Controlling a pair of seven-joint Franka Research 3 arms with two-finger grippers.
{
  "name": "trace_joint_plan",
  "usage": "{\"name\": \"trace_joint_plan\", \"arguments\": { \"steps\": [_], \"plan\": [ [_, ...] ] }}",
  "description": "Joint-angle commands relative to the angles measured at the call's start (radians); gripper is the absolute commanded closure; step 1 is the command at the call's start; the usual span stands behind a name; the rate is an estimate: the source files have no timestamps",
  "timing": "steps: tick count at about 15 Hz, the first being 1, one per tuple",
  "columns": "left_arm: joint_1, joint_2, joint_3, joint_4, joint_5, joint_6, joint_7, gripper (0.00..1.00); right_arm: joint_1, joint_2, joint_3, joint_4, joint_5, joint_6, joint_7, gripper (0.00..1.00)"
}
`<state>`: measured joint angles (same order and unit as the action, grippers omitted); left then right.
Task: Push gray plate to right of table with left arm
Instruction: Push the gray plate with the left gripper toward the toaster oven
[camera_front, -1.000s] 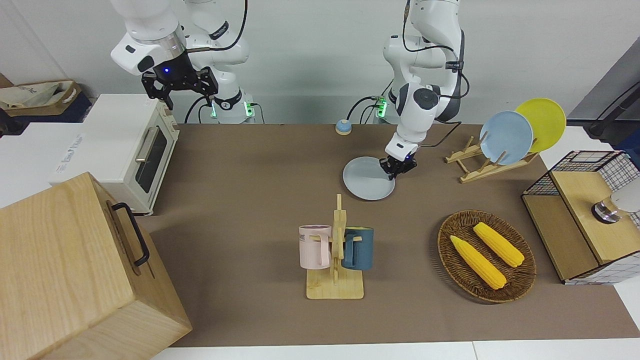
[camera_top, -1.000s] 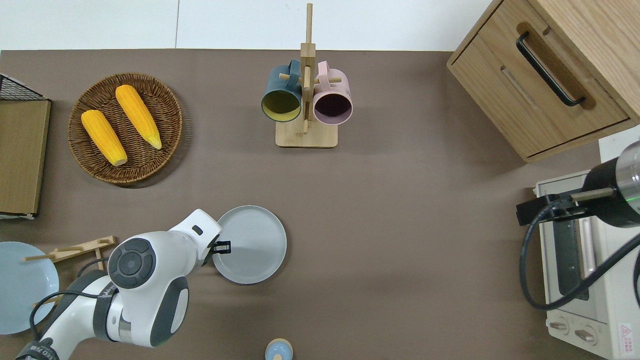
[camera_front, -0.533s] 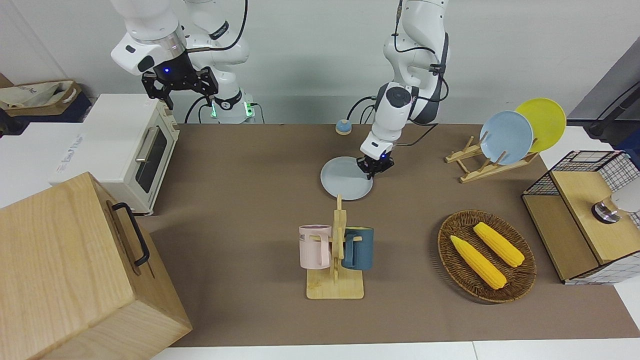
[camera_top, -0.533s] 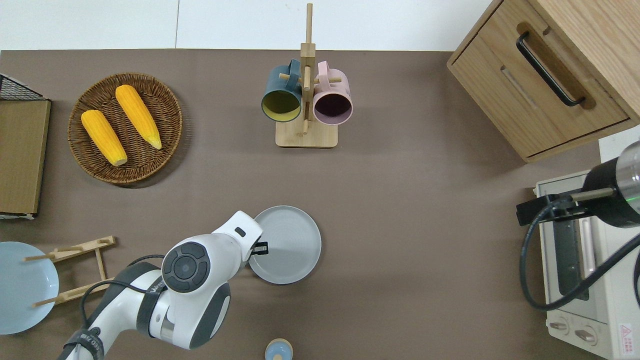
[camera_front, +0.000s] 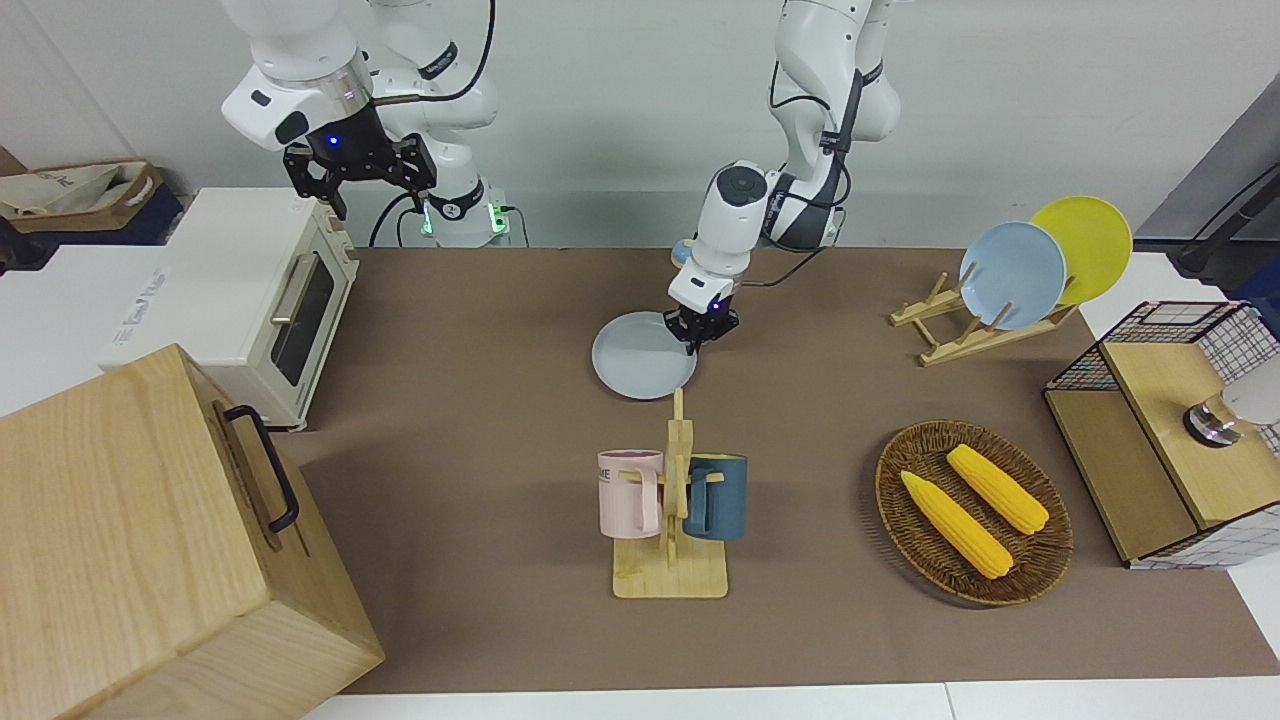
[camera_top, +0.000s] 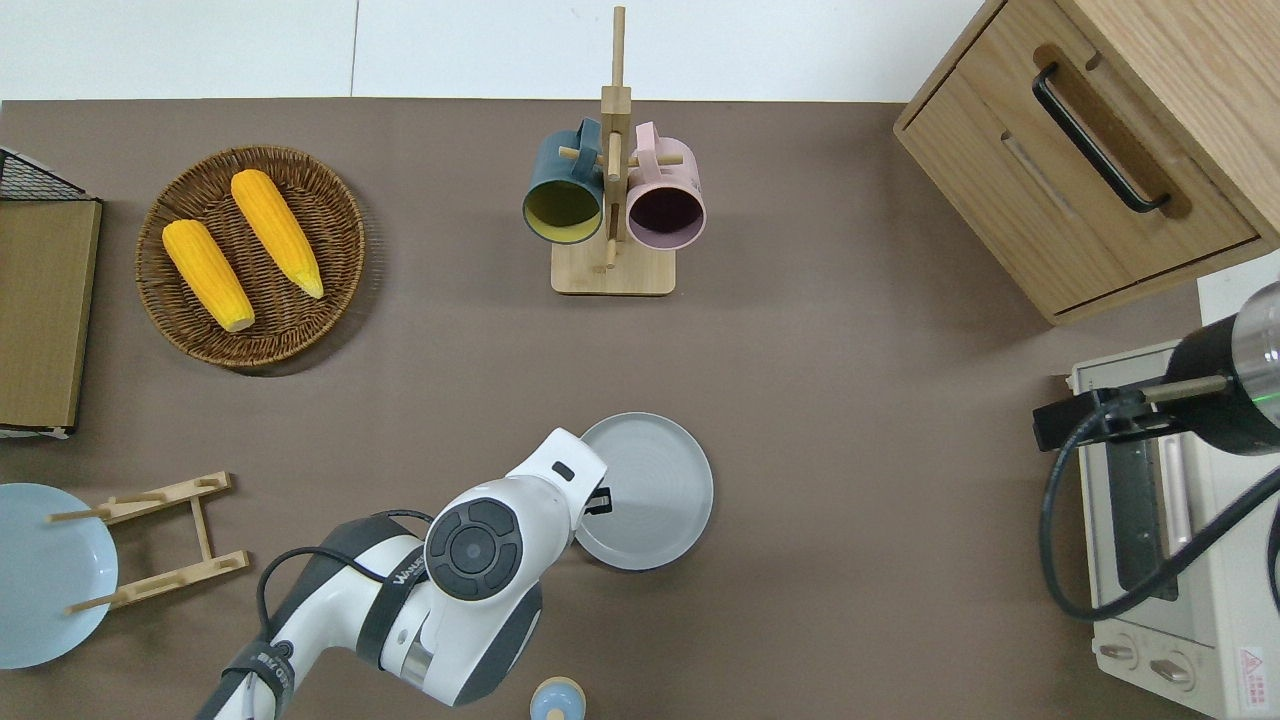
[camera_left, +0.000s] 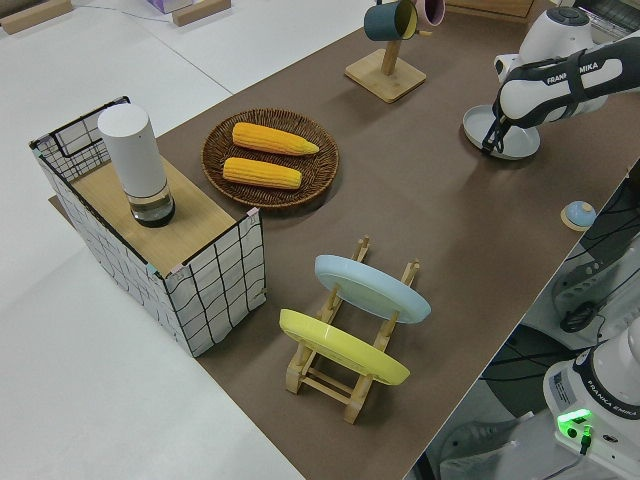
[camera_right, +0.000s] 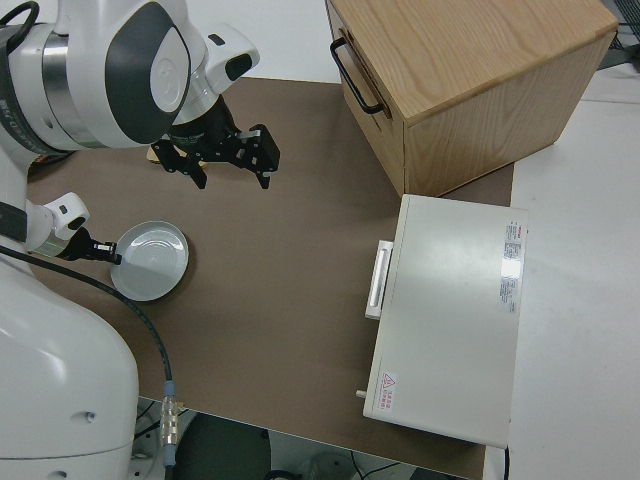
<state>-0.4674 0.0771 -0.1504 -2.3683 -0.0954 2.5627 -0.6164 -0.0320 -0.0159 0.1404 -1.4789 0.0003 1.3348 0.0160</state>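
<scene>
The gray plate (camera_front: 640, 360) lies flat on the brown table (camera_front: 480, 330), nearer to the robots than the mug rack. It also shows in the overhead view (camera_top: 660, 490), the left side view (camera_left: 512, 135) and the right side view (camera_right: 152, 262). My left gripper (camera_front: 700, 338) is shut and low at the plate's rim on the side toward the left arm's end of the table, touching it; it also shows in the overhead view (camera_top: 600, 498). My right gripper (camera_front: 362, 185) is parked and open.
A mug rack (camera_front: 672, 520) with two mugs stands farther from the robots than the plate. A toaster oven (camera_front: 260, 290) and a wooden cabinet (camera_front: 150, 540) fill the right arm's end. A corn basket (camera_front: 895, 470), a plate rack (camera_front: 960, 335) and a wire crate (camera_front: 1160, 440) are at the left arm's end.
My left gripper has slid the gray plate along the table toward the right arm's end, by about the plate's width. The right arm has not moved.
</scene>
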Motion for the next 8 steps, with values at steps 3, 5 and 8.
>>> {"name": "trace_joint_plan", "arguments": {
  "steps": [3,5,8],
  "plan": [
    [-0.030,0.105,-0.046,0.115,0.006,0.019,-0.124,1.00,-0.020,-0.002,0.016,0.009,0.004,-0.016,0.012,0.017],
    [-0.046,0.121,-0.046,0.126,0.006,0.024,-0.143,1.00,-0.020,-0.002,0.016,0.009,0.004,-0.016,0.012,0.017],
    [-0.068,0.156,-0.048,0.167,0.008,0.027,-0.175,1.00,-0.019,-0.002,0.016,0.009,0.004,-0.016,0.013,0.017]
  ]
}}
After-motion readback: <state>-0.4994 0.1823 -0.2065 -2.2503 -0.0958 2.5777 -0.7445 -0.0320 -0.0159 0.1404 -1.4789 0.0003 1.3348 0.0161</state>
